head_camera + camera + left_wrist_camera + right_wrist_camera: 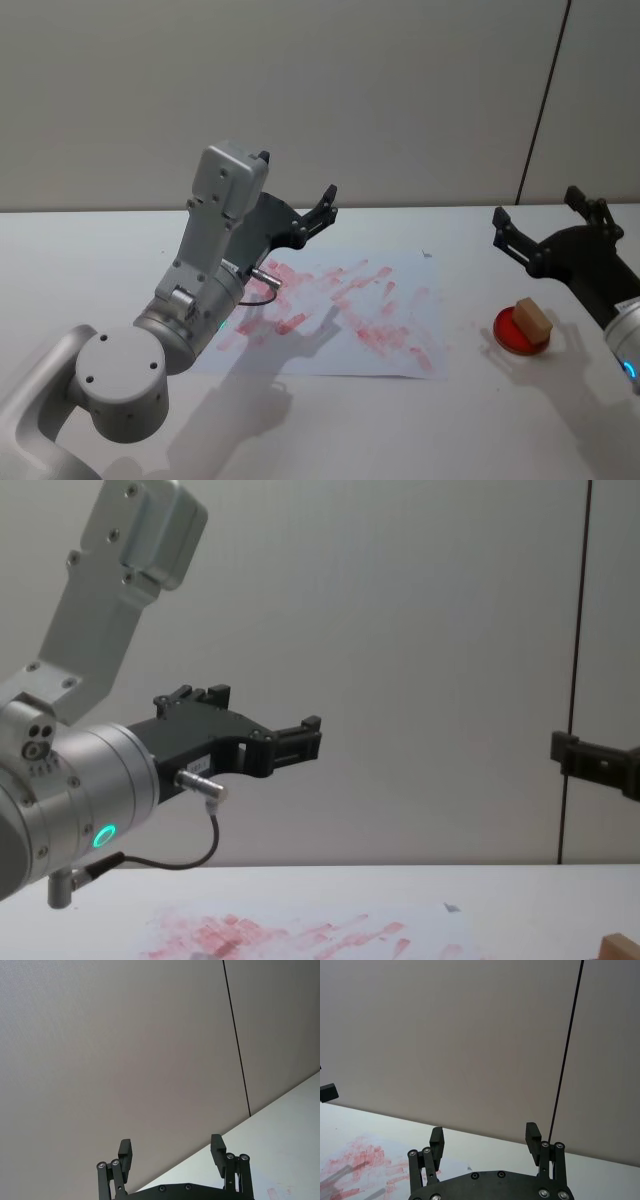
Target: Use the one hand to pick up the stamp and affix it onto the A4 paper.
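The stamp [533, 318], a small tan wooden block, rests on a round red ink pad [512, 338] at the table's right; its corner shows in the chest view [623, 946]. The A4 paper [400, 290], white with many red-pink marks, lies flat at the centre [300, 935] [365, 1157]. My right gripper [536, 205] [484, 1140] hovers open and empty above and just behind the stamp, with one finger [590, 760] visible in the chest view. My left gripper [298, 175] [171, 1152] [260, 720] is raised over the paper's far left part, open and empty.
The big silver left arm with its green ring [103, 835] and cable [190, 860] rises over the paper's left edge. The white table [330, 430] ends at a grey wall [400, 90] close behind the paper.
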You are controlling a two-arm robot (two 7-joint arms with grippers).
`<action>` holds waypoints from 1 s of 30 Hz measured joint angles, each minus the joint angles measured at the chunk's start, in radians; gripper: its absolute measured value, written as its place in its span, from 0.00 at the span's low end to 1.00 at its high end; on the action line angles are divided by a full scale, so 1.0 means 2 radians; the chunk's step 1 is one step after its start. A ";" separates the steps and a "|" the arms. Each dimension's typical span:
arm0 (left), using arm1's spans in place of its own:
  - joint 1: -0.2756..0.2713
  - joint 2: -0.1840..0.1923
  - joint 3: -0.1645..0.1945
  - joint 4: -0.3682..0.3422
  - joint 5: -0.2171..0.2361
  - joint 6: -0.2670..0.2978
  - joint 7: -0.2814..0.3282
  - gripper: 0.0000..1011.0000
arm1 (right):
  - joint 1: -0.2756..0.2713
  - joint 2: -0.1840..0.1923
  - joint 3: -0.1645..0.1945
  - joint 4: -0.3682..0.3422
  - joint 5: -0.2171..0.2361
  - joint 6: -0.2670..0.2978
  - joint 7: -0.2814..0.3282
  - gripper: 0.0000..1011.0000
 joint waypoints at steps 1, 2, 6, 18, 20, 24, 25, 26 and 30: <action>0.000 0.000 0.000 0.000 0.000 0.000 0.000 0.99 | -0.001 0.001 0.000 -0.001 0.001 0.001 0.000 0.99; 0.000 0.000 0.000 0.000 0.000 0.000 0.000 0.99 | -0.003 0.002 0.001 -0.002 0.002 0.001 0.000 0.99; 0.000 0.000 0.000 0.000 0.000 0.000 0.000 0.99 | -0.018 0.012 0.006 -0.013 0.012 0.008 -0.003 0.99; 0.000 0.000 0.000 0.000 0.000 0.000 0.000 0.99 | -0.093 0.058 0.028 -0.050 0.054 0.028 -0.032 0.99; 0.000 0.000 0.000 0.000 0.000 0.000 0.000 0.99 | -0.107 0.065 0.032 -0.054 0.061 0.032 -0.040 0.99; 0.000 0.000 0.000 0.000 0.000 0.000 0.000 0.99 | -0.123 0.074 0.038 -0.058 0.067 0.037 -0.049 0.99; 0.000 0.000 0.000 0.000 0.000 0.000 0.000 0.99 | -0.125 0.075 0.038 -0.058 0.068 0.038 -0.049 0.99; 0.000 0.000 0.000 0.000 0.000 0.000 0.000 0.99 | -0.128 0.076 0.039 -0.058 0.069 0.041 -0.052 0.99; 0.000 0.000 0.000 0.000 0.000 0.000 0.000 0.99 | -0.129 0.077 0.041 -0.054 0.068 0.048 -0.054 0.99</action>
